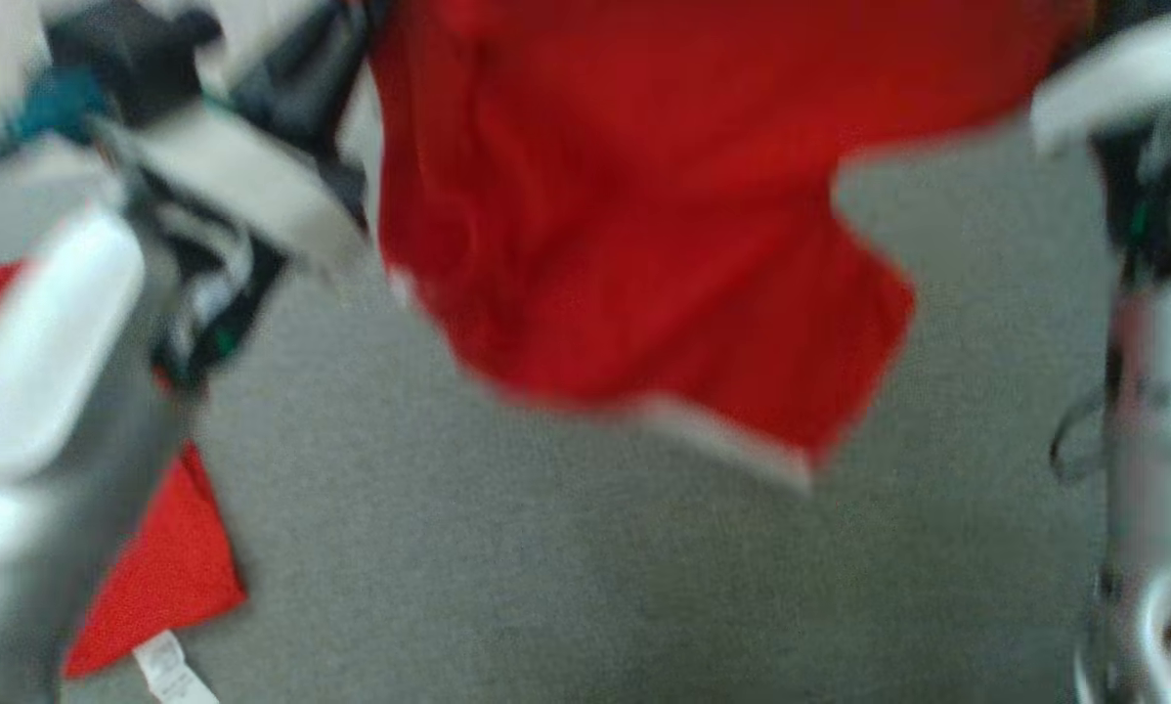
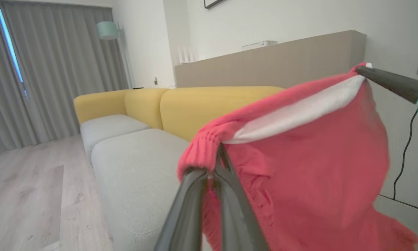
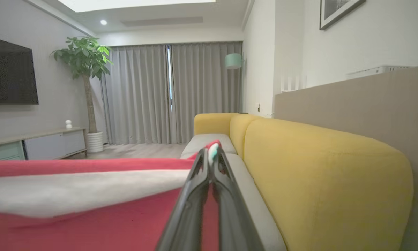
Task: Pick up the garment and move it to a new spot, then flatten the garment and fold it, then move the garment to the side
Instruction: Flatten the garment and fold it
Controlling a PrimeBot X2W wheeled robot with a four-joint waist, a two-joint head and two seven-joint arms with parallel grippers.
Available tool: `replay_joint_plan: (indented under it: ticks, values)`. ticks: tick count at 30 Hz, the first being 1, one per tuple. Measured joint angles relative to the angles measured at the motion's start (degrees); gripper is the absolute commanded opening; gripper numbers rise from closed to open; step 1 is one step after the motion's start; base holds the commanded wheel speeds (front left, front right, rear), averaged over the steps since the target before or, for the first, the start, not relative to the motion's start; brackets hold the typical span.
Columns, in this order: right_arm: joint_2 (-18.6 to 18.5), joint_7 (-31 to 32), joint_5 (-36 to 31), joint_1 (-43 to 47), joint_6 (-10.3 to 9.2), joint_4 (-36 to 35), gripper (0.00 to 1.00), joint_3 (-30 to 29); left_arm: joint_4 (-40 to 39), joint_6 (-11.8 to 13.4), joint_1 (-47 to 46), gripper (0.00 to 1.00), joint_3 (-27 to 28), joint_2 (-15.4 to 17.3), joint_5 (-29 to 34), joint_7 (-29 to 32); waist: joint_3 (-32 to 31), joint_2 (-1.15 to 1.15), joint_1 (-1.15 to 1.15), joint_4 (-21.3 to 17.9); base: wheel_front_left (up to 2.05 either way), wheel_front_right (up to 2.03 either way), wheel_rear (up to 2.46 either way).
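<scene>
- Red knit garment (image 2: 310,167), white-banded, hangs stretched above the grey sofa seat (image 2: 139,164).
- On the left gripper (image 2: 218,155), slim dark jaws pinch its ribbed corner.
- On the right gripper (image 3: 209,155), jaws clamp the other corner.

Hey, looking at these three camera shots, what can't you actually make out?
Head view: motion blur smears the garment; its type is unclear.
Head view: white tag, print unreadable, cut by the bottom edge.
Head view: red cloth lower left, partly behind the pale forearm; same garment or not, unclear.
Left wrist view: the garment covers the sofa at right.
Right wrist view: wall picture cut by the top edge.
</scene>
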Motion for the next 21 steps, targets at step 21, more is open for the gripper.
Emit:
replay_joint_plan:
  ticks: [21]
  values:
    - [-4.9, -21.53, -3.19, -21.95, 0.0, 50.41, 0.0, 2.57, 32.96, -5.46, -18.54, 0.0, -14.97, -9.29, -2.41, -17.26, 16.47, 0.0, -0.01, 0.1, 0.0, 0.0, 0.0]
